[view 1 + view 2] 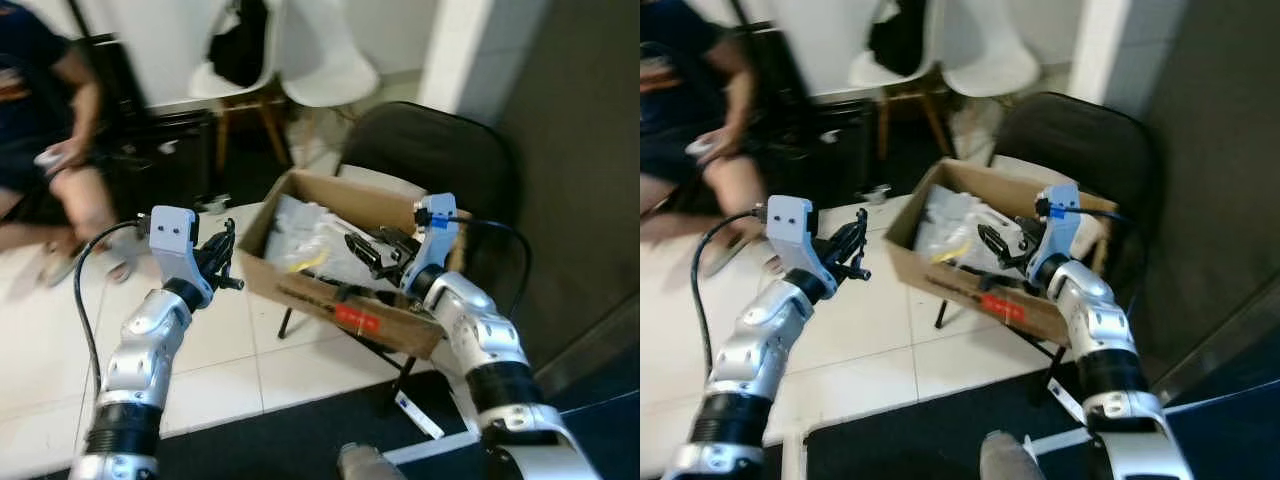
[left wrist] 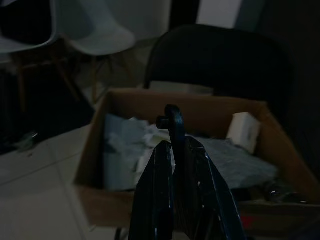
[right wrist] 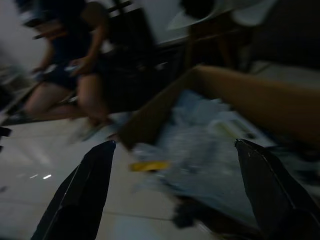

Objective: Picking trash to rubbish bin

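Black folding chair (image 1: 440,150) at 1 o'clock carries an open cardboard box (image 1: 340,290), tilted, overhanging the seat toward 9. Chair legs stand on white tile floor (image 1: 230,340); dark mat (image 1: 300,440) at 6.

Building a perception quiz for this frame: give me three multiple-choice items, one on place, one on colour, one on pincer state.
1. Where does the cardboard box sit?
A. on the black chair
B. on the floor tiles
C. on a white chair

2. What colour is the label on the box's front?
A. blue
B. red
C. green

3. How do the fingers of the right pincer stand?
A. shut on a bag
B. shut, holding nothing
C. spread wide, holding nothing

Answers:
1 A, the box rests on the chair's seat, above the tiles.
2 B, a red patch shows on the front wall.
3 C, the right wrist view shows both fingers far apart over the box.
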